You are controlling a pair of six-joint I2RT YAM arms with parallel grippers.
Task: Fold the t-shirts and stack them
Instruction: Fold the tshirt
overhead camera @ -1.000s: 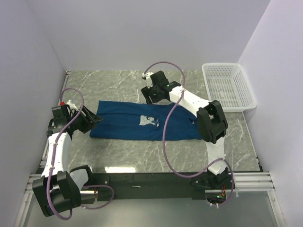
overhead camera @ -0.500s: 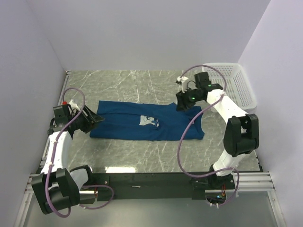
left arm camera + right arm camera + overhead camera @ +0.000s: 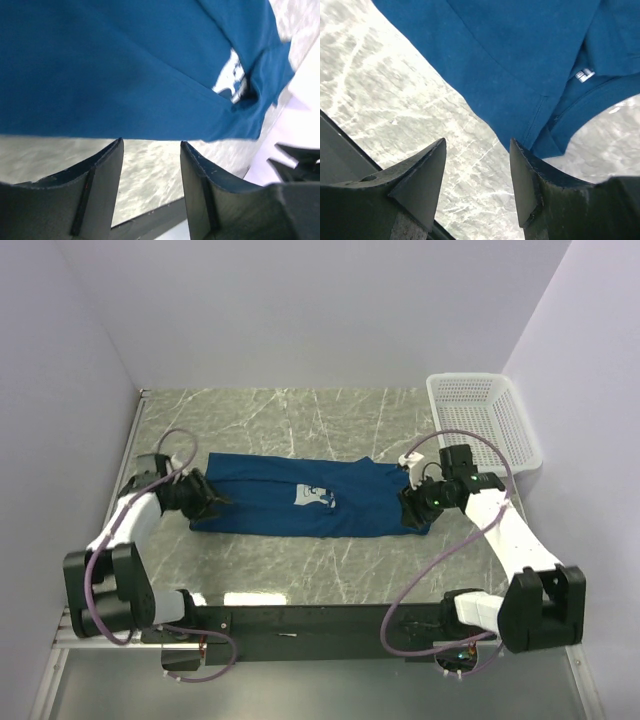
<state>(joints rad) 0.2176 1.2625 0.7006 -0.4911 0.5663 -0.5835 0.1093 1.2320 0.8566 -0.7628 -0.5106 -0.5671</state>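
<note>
While the dark blue t-shirt (image 3: 300,502) lies stretched flat, left of the white basket (image 3: 483,426) and nearer the arms, both grippers crouch at its ends, set for a lengthwise fold, I'd say. The right gripper (image 3: 477,142), at the end nearest the basket, gapes, gripping nothing. The left gripper (image 3: 150,145), farthest from the basket, likewise. Shirt edges sit just beyond the tips, with marble showing toward the basket.
</note>
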